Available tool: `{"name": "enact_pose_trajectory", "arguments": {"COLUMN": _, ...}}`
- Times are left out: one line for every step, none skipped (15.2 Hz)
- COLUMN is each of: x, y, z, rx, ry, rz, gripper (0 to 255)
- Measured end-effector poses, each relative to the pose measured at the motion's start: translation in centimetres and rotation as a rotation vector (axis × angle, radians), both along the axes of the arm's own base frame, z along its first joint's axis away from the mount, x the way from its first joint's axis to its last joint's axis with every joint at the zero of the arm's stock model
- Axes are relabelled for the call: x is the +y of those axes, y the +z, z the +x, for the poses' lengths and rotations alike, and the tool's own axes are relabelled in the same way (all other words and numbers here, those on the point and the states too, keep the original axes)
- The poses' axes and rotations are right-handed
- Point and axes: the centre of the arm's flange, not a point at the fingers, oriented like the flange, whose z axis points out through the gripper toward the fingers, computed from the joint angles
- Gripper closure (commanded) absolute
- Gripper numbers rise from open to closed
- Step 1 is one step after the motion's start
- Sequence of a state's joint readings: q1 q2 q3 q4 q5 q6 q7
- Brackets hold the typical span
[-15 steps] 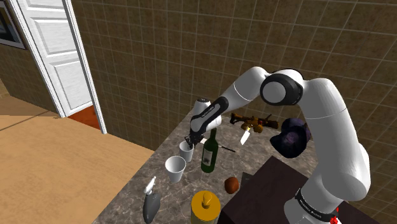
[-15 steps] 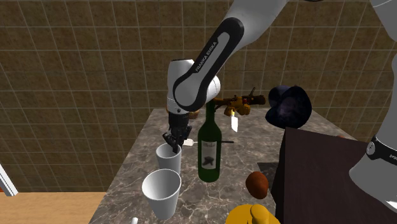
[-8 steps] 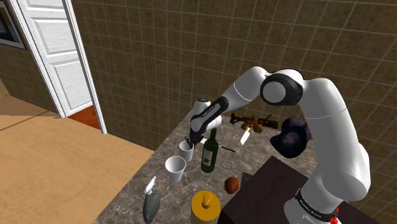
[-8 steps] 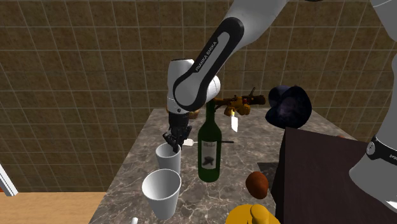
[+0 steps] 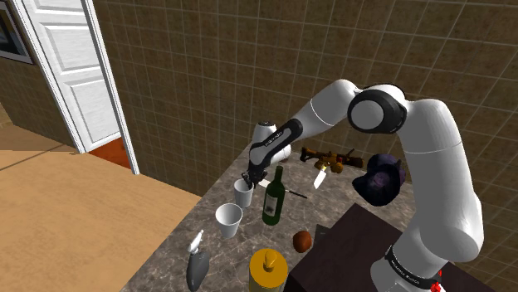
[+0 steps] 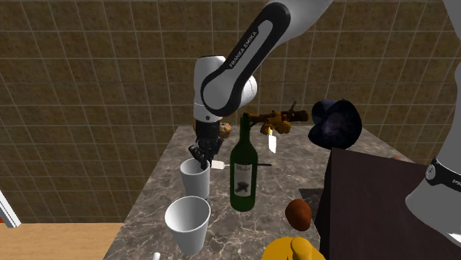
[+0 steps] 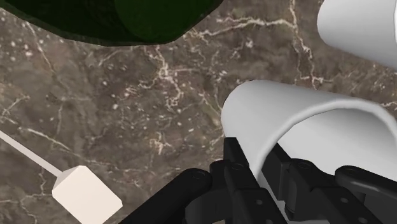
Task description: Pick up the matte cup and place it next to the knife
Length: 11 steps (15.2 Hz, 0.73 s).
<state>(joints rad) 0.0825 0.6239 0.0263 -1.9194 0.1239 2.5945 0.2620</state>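
Yellow jar (image 6: pixel 294 250): was cut off at the second exterior view's lower edge.
Arm (image 6: pixel 255 44): ran out past that view's top edge.
Cup (image 6: pixel 195 183): rim was partly hidden behind the gripper (image 6: pixel 205 157).

We log a wall of brown square tiles (image 5: pixel 207 66) across the upper middle and right of the shoulder view. There is a white panelled door (image 5: pixel 70 66) at upper left, with a picture frame's corner (image 5: pixel 10 37) at the left edge. A light wooden floor (image 5: pixel 75 207) takes the lower left. A dark brown marble countertop (image 5: pixel 249 240) with pale veins sits at bottom centre. In the second exterior view we see the same tiles (image 6: pixel 89 81) behind, the countertop (image 6: pixel 159 192) at centre, and floor (image 6: pixel 59 240) at lower left. The light is even.
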Motion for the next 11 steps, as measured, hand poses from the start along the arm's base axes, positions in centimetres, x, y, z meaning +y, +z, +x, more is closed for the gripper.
{"name": "enact_pose_trajectory", "arguments": {"x": 0.1, "y": 0.6, "z": 0.0, "rx": 0.0, "ry": 0.0, "rz": 0.0, "gripper": 255}}
{"name": "enact_pose_trajectory", "arguments": {"x": 0.0, "y": 1.0, "z": 0.0, "rx": 0.0, "ry": 0.0, "rz": 0.0, "gripper": 255}}
{"name": "enact_pose_trajectory", "arguments": {"x": -0.1, "y": 1.6, "z": 0.0, "rx": 0.0, "ry": 0.0, "rz": 0.0, "gripper": 255}}
{"name": "enact_pose_trajectory", "arguments": {"x": -0.1, "y": 2.1, "z": 0.0, "rx": 0.0, "ry": 0.0, "rz": 0.0, "gripper": 255}}
{"name": "enact_pose_trajectory", "arguments": {"x": 0.1, "y": 2.7, "z": 0.0, "rx": 0.0, "ry": 0.0, "rz": 0.0, "gripper": 255}}
{"name": "enact_pose_trajectory", "arguments": {"x": 0.0, "y": 3.2, "z": 0.1, "rx": 0.0, "ry": 0.0, "rz": 0.0, "gripper": 255}}
{"name": "enact_pose_trajectory", "arguments": {"x": 0.0, "y": 3.7, "z": 0.0, "rx": 0.0, "ry": 0.0, "rz": 0.0, "gripper": 255}}
{"name": "enact_pose_trajectory", "arguments": {"x": 0.1, "y": 4.2, "z": 0.0, "rx": 0.0, "ry": 0.0, "rz": 0.0, "gripper": 255}}
{"name": "enact_pose_trajectory", "arguments": {"x": 0.0, "y": 4.7, "z": 0.0, "rx": 0.0, "ry": 0.0, "rz": 0.0, "gripper": 255}}
{"name": "enact_pose_trajectory", "arguments": {"x": 0.0, "y": 5.2, "z": 0.0, "rx": 0.0, "ry": 0.0, "rz": 0.0, "gripper": 255}}
{"name": "enact_pose_trajectory", "arguments": {"x": 0.0, "y": 5.8, "z": 0.1, "rx": 0.0, "ry": 0.0, "rz": 0.0, "gripper": 255}}
